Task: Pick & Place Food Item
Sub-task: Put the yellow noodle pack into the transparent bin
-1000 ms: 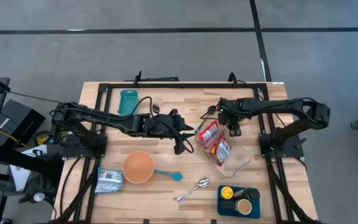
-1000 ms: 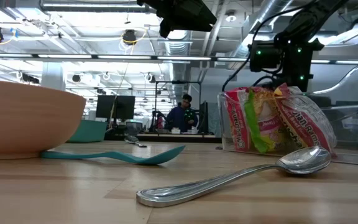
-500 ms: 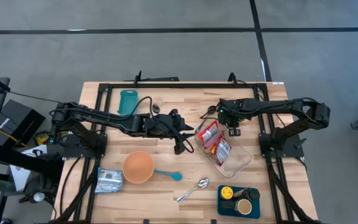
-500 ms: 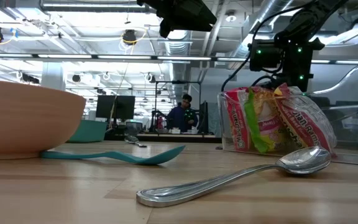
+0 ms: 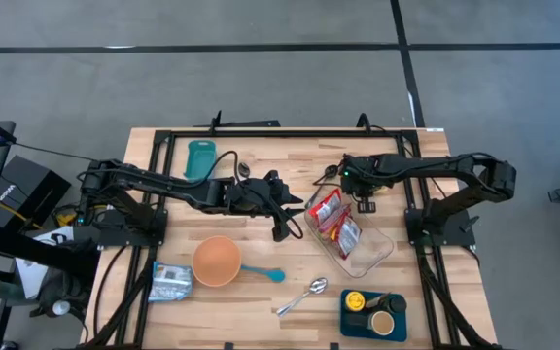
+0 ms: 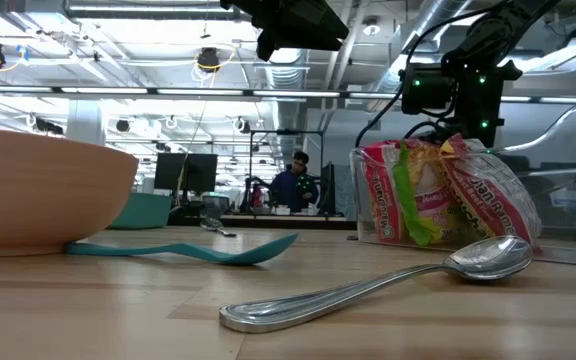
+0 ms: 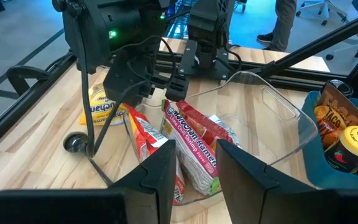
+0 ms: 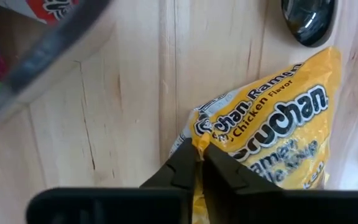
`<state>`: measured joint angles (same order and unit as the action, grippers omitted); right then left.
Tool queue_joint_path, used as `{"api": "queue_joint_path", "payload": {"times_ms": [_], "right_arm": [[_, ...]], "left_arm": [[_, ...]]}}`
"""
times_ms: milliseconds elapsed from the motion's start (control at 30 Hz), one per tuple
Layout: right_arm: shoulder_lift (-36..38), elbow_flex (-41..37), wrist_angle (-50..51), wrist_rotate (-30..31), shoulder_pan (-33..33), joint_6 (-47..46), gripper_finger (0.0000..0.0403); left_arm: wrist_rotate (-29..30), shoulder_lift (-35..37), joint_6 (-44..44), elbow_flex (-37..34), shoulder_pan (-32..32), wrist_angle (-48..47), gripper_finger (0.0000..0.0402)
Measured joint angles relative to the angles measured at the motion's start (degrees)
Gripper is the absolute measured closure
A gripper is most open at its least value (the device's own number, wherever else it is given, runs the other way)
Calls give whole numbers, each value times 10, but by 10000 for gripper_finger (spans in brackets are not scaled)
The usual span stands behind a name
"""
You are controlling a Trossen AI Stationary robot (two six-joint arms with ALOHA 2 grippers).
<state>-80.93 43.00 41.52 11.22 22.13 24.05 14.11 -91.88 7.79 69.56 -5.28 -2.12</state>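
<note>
A yellow ramen packet [image 8: 272, 118] lies flat on the wooden table, just beyond the far corner of a clear plastic container [image 5: 379, 255]. My right gripper [image 8: 199, 152] points steeply down and is shut on the packet's edge; in the high view the arm [image 5: 363, 199] hides the packet. Three red and pink ramen packets [image 7: 194, 140] [image 7: 146, 138] lie in the container. My left gripper [image 7: 197, 177] hangs above the table's middle [image 5: 285, 226], narrowly open, with nothing between its fingers. My right gripper pinches an edge of the yellow packet [image 8: 194, 132], at its end nearest the container, between its two fingertips. The fingers come from above, pointing steeply down. The packet lies flat on the table.
An orange bowl [image 5: 216, 261] with a teal spoon [image 5: 262, 274] and a metal spoon [image 5: 302, 297] lie near the front. A silver packet [image 5: 172, 281] sits front left, and a teal tray with a jar and a cup [image 5: 372, 313] front right. A small black round object [image 8: 308, 18] lies beside the yellow packet.
My right gripper has shut its fingers while staying in place over the yellow packet.
</note>
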Motion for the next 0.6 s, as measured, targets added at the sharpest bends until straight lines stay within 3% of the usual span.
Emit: {"api": "queue_joint_path", "payload": {"times_ms": [333, 600], "right_arm": [[8, 0, 0, -2, -1, -16, 401], [69, 0, 0, -2, -24, -39, 402]], "left_arm": [[0, 0, 0, 0, 0, 0, 293], [0, 0, 0, 0, 0, 0, 293]]}}
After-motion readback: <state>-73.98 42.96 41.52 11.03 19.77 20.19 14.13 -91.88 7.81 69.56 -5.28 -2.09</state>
